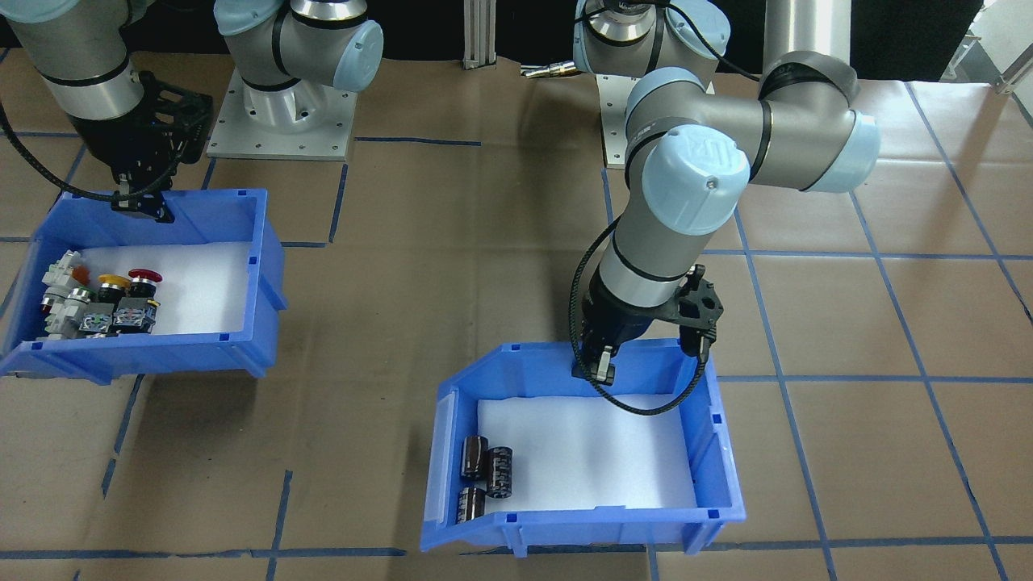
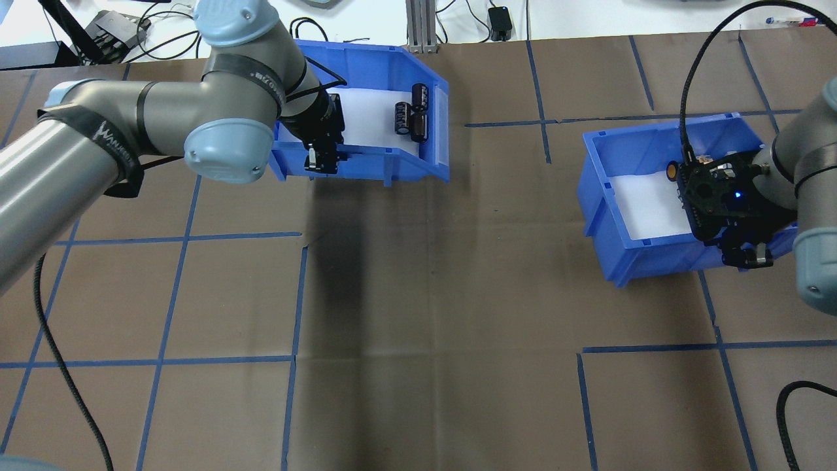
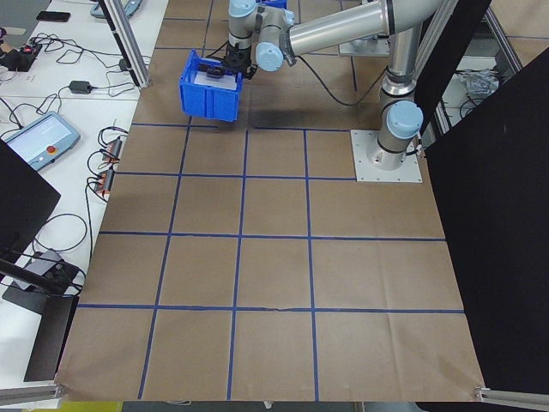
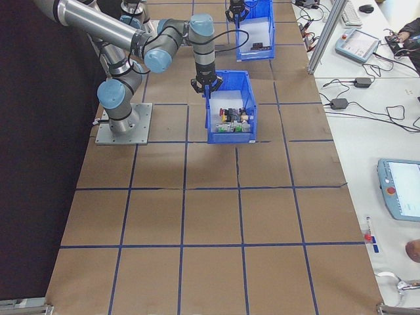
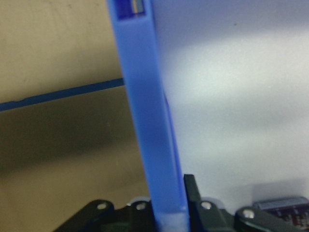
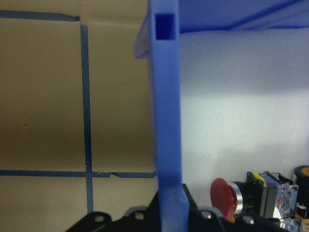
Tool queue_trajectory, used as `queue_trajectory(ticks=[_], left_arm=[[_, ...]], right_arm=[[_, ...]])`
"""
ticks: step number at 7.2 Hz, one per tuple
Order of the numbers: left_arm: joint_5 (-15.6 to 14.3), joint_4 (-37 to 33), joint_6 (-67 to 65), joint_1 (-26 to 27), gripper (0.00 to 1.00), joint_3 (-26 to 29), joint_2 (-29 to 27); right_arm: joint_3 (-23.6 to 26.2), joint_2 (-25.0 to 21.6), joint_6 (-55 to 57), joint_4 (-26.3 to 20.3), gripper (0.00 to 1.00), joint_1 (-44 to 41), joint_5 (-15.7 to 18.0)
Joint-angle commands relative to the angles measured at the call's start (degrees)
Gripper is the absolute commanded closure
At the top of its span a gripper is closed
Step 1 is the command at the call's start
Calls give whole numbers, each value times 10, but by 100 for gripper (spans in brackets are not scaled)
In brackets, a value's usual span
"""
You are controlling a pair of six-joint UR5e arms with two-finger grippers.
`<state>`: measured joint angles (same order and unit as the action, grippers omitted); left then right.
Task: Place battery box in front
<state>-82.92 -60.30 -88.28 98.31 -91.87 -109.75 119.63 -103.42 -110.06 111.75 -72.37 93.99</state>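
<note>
The battery box (image 1: pixel 581 516) is a blue bin with a white foam liner and three dark cells (image 1: pixel 487 476) in one corner. It is far from the robot, on its left side (image 2: pixel 366 55). My left gripper (image 1: pixel 597 373) is shut on the box's rear wall, the wall nearest the robot. In the left wrist view the blue wall (image 5: pixel 149 121) runs up from between the fingers. My right gripper (image 1: pixel 142 202) is shut on the rear wall of a second blue bin (image 1: pixel 145 355) that holds push-button switches. I cannot tell whether either bin rests on the table.
Brown paper with a blue tape grid (image 2: pixel 294 301) covers the table. The two arm bases (image 1: pixel 282 121) stand at the robot's edge. The switch bin (image 2: pixel 654 261) is on the robot's right, nearer the robot than the battery box. Cables and devices lie beyond the far edge (image 2: pixel 497 16).
</note>
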Motion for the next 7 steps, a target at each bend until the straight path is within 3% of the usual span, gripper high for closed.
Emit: queue_trajectory(ticks=[1,3,4,5,7], left_arm=[[10,1,-67,48,100,48,-51],[75,12,-100,55,100,67,-73],[81,14,-122,64,99,86,-89],[77,14,-124,69,90,97,-103],[72,14,-127,69,26,100,-101]], right_arm=[[10,-12,22,-4,96,-2,-12],[46,-41,27,-10,96,-4,-17],[55,-46,27,-10,96,-4,-19],[55,-48,27,-11,96,-6,-19],[69,-54,81,-13,96,-44,-28]])
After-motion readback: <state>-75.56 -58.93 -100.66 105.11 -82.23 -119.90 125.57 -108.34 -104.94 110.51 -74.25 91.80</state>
